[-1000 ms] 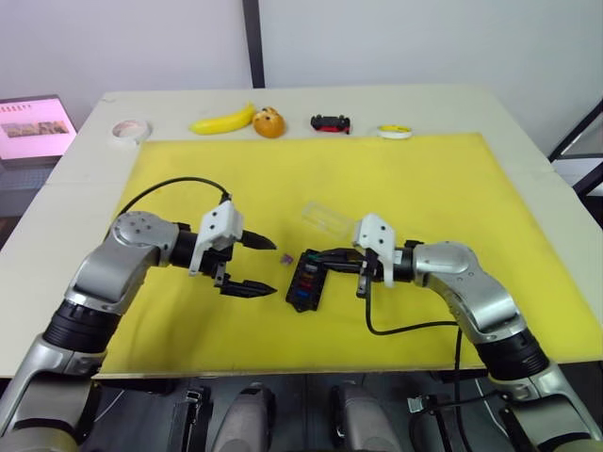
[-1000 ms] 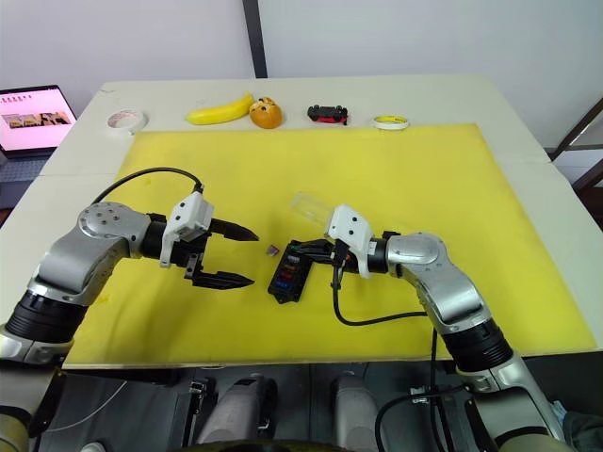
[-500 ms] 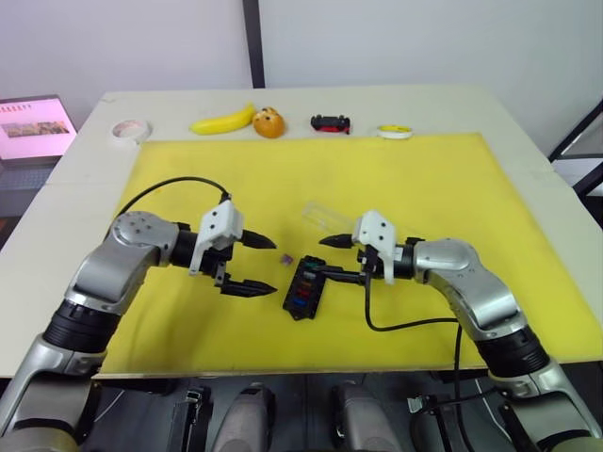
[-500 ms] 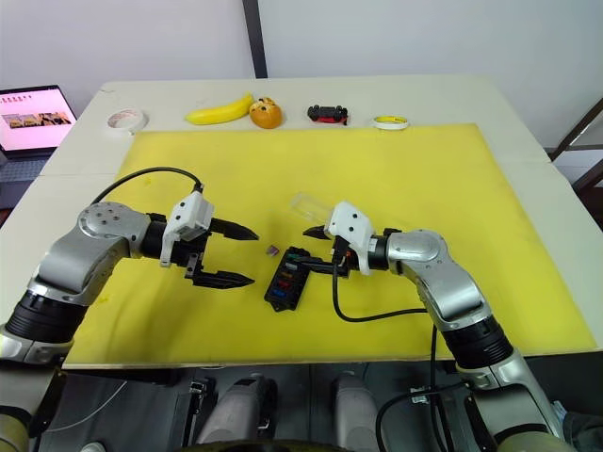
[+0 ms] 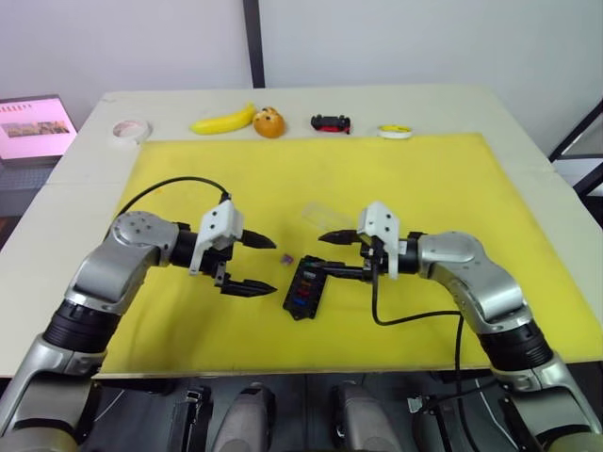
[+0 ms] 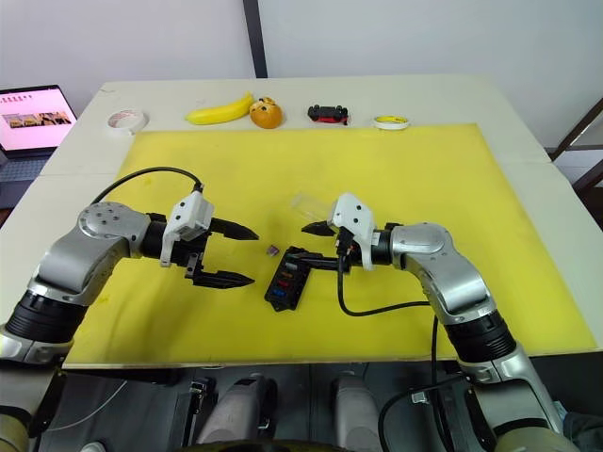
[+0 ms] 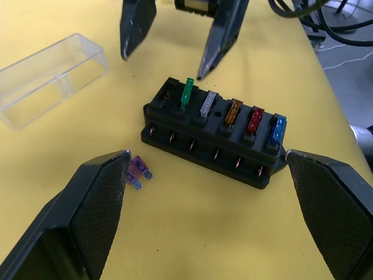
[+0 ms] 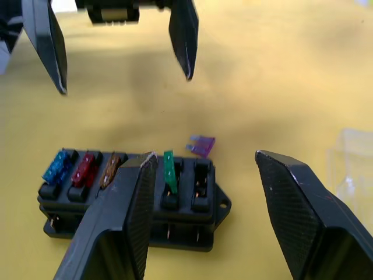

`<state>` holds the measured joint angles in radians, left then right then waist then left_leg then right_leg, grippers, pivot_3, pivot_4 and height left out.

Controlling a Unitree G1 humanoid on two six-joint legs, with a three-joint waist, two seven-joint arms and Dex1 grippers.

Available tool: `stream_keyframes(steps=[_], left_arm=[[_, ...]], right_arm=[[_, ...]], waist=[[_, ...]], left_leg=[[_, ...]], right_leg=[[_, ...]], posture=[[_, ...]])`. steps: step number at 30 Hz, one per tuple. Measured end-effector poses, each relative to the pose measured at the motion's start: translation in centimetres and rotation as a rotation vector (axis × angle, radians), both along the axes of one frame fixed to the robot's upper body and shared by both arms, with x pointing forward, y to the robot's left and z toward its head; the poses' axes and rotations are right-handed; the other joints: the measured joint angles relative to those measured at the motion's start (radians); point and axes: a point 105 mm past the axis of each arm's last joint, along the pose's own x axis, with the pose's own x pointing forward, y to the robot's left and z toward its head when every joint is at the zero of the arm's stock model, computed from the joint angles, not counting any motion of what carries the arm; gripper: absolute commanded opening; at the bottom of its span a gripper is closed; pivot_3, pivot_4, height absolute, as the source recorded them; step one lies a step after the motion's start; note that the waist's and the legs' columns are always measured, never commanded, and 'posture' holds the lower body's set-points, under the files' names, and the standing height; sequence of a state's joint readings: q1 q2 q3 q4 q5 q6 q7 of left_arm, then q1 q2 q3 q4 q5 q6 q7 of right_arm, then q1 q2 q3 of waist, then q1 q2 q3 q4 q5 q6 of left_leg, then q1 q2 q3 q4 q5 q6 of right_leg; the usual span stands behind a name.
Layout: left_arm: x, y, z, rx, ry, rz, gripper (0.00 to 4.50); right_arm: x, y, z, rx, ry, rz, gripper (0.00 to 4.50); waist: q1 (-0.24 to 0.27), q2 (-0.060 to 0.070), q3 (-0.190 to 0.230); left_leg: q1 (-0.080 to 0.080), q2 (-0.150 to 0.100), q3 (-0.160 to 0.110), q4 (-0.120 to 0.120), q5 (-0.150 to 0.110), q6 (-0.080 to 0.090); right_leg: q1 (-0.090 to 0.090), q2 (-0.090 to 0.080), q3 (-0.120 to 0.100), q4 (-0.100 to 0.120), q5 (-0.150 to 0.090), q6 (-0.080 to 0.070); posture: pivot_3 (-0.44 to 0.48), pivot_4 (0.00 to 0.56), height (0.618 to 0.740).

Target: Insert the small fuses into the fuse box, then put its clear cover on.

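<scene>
Fuse box (image 5: 303,289) between open end effectors

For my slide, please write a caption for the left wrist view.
Fuse box holding five fuses, green fuse standing proud, purple fuse and clear cover on yellow mat.

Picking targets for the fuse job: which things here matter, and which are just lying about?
Job: fuse box, green fuse standing tall in its slot, loose purple fuse, clear cover.

Lying about: banana, orange, toy car, tape roll, yellow reel, laptop.
</scene>
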<state>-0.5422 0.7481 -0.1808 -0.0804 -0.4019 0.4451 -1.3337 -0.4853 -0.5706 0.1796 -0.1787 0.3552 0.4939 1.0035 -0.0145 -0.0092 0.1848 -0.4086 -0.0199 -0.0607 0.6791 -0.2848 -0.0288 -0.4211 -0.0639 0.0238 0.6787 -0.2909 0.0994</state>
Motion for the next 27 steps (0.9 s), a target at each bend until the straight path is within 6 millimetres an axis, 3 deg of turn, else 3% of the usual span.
stream_keyframes(steps=[1,4,8,9,17,24,27], left_arm=[[0.0,0.0,0.0,0.0,0.0,0.0,4.5],[0.0,0.0,0.0,0.0,-0.001,-0.001,4.5],[0.0,0.0,0.0,0.001,0.0,-0.001,4.5],[0.0,0.0,0.0,0.001,0.0,-0.001,4.5],[0.1,0.1,-0.1,0.007,0.003,0.001,4.5],[0.1,0.2,-0.2,0.012,0.004,0.001,4.5],[0.1,0.1,-0.2,0.012,0.004,0.001,4.5]], right_arm=[[0.1,0.0,0.2,0.004,-0.004,-0.002,2.86],[0.0,0.2,1.0,0.014,-0.028,0.002,2.06],[-0.7,0.8,1.7,0.013,-0.068,0.029,0.19],[-1.0,1.0,1.9,0.011,-0.078,0.038,0.08],[-2.0,2.1,1.0,-0.014,-0.075,0.055,0.08],[-1.7,2.2,0.8,-0.029,-0.075,0.024,0.08],[-1.6,2.3,-0.2,-0.052,-0.049,0.021,0.08]], waist=[[0.0,0.0,0.0],[-0.001,0.0,0.0],[0.0,0.0,0.0],[0.0,0.0,0.0],[0.0,0.0,0.0],[0.0,0.0,0.0],[0.0,0.0,0.0]], left_leg=[[0.0,0.0,0.0,0.0,0.0,0.0],[0.0,0.0,0.0,0.0,0.0,0.0],[0.0,0.0,0.0,0.0,0.0,0.0],[0.0,0.0,0.0,0.0,0.0,0.0],[0.0,0.0,0.0,0.0,0.0,0.0],[0.0,0.0,0.0,0.0,0.0,0.0],[0.0,0.0,0.0,0.0,0.0,0.0]], right_leg=[[0.0,0.0,0.0,0.0,0.0,0.0],[0.0,0.0,0.0,0.0,0.0,0.0],[0.0,0.0,0.0,0.0,0.0,0.0],[0.0,0.0,0.0,0.0,0.0,0.0],[0.0,0.0,0.0,0.0,0.0,0.0],[0.0,0.0,0.0,0.0,0.0,0.0],[0.0,0.0,0.0,0.0,0.0,0.0]], posture=[[0.0,0.15,0.74],[0.0,0.15,0.74],[0.0,0.15,0.74],[0.0,0.15,0.74],[0.0,0.15,0.74],[0.0,0.15,0.74],[0.0,0.15,0.74]])
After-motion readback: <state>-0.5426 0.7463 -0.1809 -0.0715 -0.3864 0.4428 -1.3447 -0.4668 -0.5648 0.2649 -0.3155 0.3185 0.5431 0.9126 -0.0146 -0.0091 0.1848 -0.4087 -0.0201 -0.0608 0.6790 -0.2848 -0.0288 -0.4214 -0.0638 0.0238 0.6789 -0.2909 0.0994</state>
